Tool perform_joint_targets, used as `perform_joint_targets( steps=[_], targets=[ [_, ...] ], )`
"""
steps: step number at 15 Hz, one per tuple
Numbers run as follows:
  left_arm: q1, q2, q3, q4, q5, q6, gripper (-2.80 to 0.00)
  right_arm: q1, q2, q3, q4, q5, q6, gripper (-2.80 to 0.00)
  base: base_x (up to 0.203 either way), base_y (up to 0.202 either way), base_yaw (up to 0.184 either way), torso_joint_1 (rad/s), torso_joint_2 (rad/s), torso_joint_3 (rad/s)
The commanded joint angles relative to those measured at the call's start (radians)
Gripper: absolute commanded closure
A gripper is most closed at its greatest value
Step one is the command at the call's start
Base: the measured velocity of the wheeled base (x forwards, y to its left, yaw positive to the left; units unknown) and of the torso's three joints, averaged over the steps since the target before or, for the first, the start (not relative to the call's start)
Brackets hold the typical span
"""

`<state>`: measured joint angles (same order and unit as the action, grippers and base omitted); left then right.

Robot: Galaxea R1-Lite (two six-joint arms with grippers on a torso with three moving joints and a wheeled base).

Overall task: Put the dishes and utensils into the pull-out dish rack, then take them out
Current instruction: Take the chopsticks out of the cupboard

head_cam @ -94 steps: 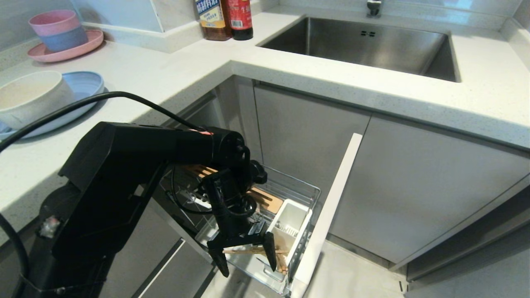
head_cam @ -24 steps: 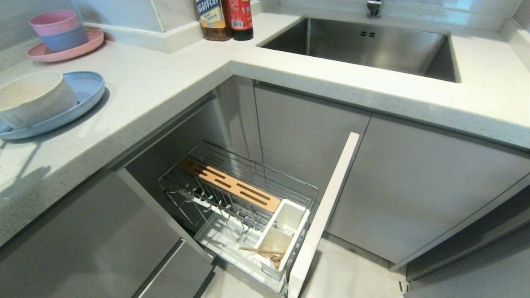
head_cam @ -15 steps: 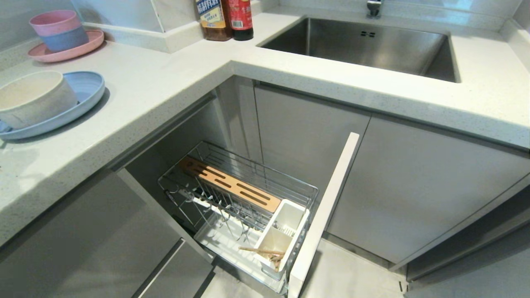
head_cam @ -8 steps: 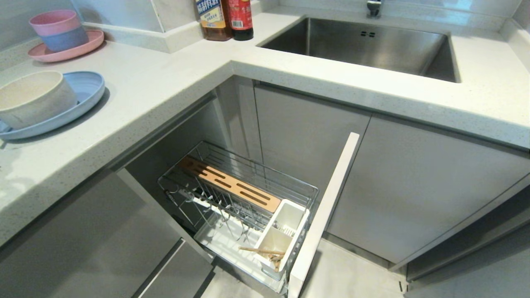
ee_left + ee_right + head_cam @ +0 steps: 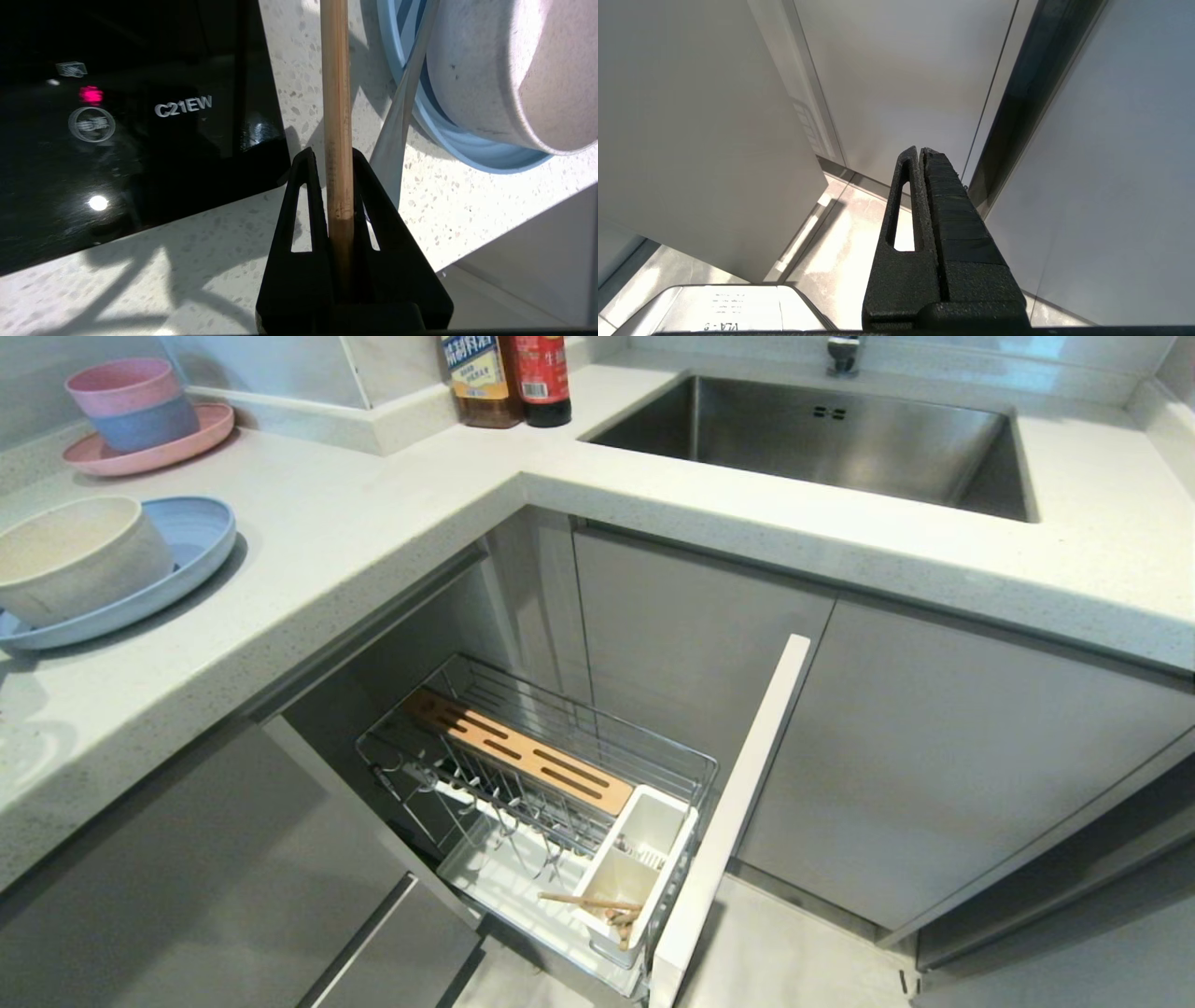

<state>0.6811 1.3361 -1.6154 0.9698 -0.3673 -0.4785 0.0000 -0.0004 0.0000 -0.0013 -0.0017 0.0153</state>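
In the left wrist view my left gripper [image 5: 332, 156] is shut on a light wooden chopstick [image 5: 336, 93], which sticks straight out past the fingertips above the speckled counter. Just beside it the silver fork [image 5: 401, 126] leans on the rim of the pale blue plate [image 5: 448, 140]. The cream bowl [image 5: 509, 70] sits in that plate. The head view shows neither arm. There the plate [image 5: 196, 537] and bowl [image 5: 70, 555] are at the counter's left. The pull-out dish rack [image 5: 560, 747] stands open, with wooden chopstick pieces [image 5: 593, 903] in its white cutlery holder [image 5: 644, 845]. My right gripper [image 5: 920, 150] is shut and parked near cabinet fronts.
A black induction hob [image 5: 140, 116] lies beside the left gripper. Pink plate with stacked bowls [image 5: 135, 415] sits at the back left, two bottles [image 5: 509, 378] by the sink [image 5: 822, 439]. The rack's white door front [image 5: 738, 812] juts into the floor space.
The left arm, earlier open over the rack's cutlery holder, has left the head view. Over the last second only its shadow on the counter's left edge shifts.
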Motion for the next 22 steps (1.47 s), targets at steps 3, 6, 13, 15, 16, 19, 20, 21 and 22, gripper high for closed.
perform_joint_targets(
  steps=[3, 6, 13, 15, 16, 19, 20, 21, 22],
  targets=[
    [0.0, 0.012, 0.02, 0.003, -0.05, -0.003, 0.0, 0.0, 0.0, 0.002, 0.0, 0.0, 0.0, 0.0, 0.0, 0.0, 0.0, 0.0, 0.0, 0.0],
    [0.0, 0.012, 0.025, 0.003, -0.052, -0.003, 0.0, 0.0, 0.0, 0.002, 0.0, 0.0, 0.0, 0.0, 0.0, 0.0, 0.0, 0.0, 0.0, 0.0],
    [0.0, 0.021, 0.042, 0.003, -0.078, -0.005, 0.0, 0.0, 0.0, 0.001, 0.0, 0.0, 0.0, 0.0, 0.0, 0.0, 0.0, 0.0, 0.0, 0.0],
    [0.0, 0.021, 0.045, 0.006, -0.087, -0.005, 0.0, 0.0, 0.0, 0.0, 0.0, 0.0, 0.0, 0.0, 0.0, 0.0, 0.0, 0.0, 0.0, 0.0],
    [0.0, 0.021, 0.047, 0.005, -0.094, -0.005, 0.0, 0.0, 0.0, 0.002, 0.0, 0.0, 0.0, 0.0, 0.0, 0.0, 0.0, 0.0, 0.0, 0.0],
    [0.0, 0.021, 0.049, 0.004, -0.099, -0.005, 0.0, 0.0, 0.0, 0.002, 0.0, 0.0, 0.0, 0.0, 0.0, 0.0, 0.0, 0.0, 0.0, 0.0],
    [0.0, 0.021, 0.051, 0.004, -0.099, -0.003, 0.0, 0.0, 0.0, 0.002, 0.0, 0.0, 0.0, 0.0, 0.0, 0.0, 0.0, 0.0, 0.0, 0.0],
    [0.0, 0.021, 0.051, 0.004, -0.099, -0.004, 0.0, 0.0, 0.0, 0.002, 0.0, 0.0, 0.0, 0.0, 0.0, 0.0, 0.0, 0.0, 0.0, 0.0],
    [0.0, 0.021, 0.051, 0.004, -0.099, -0.003, 0.0, 0.0, 0.0, 0.001, 0.0, 0.0, 0.0, 0.0, 0.0, 0.0, 0.0, 0.0, 0.0, 0.0]
  ],
)
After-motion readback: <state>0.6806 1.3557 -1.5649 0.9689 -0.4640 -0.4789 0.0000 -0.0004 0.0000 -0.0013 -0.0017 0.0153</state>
